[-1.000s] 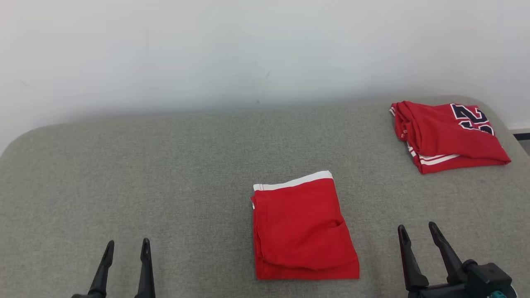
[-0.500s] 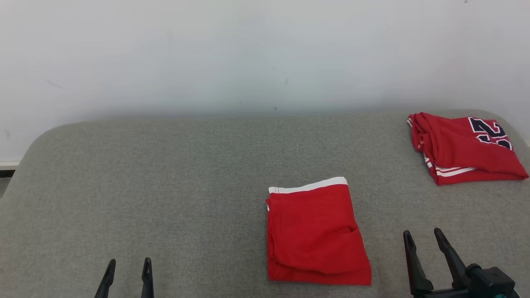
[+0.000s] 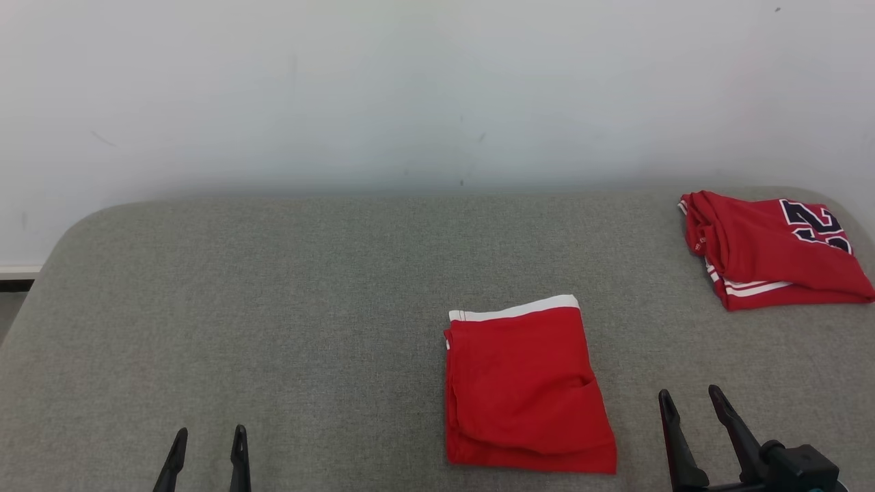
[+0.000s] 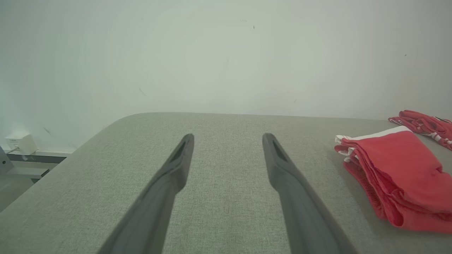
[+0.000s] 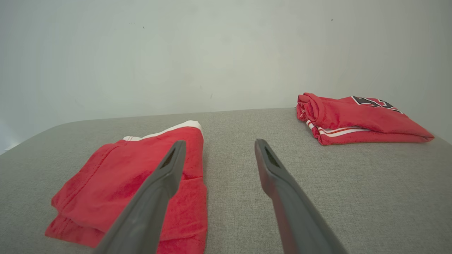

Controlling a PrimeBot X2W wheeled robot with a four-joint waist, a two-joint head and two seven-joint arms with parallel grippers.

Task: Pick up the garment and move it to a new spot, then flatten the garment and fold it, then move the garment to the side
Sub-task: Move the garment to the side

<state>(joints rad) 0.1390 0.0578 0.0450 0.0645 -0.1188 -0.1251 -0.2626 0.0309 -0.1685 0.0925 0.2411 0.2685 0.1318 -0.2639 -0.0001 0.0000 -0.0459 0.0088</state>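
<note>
Head above, wrists low; shared garment point(image 3: 526, 383)

Two red garments, one folded garment point(image 3: 526, 389) mid-table and one numbered garment point(image 3: 772, 249) far right, are lying on one grey table point(image 3: 273, 307), with two grippers, left gripper point(image 3: 208, 432) and right gripper point(image 3: 688, 393), hovering near.

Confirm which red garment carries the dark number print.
The far-right garment, dark numerals on its top; the centre garment is plain red with a white band.
</note>
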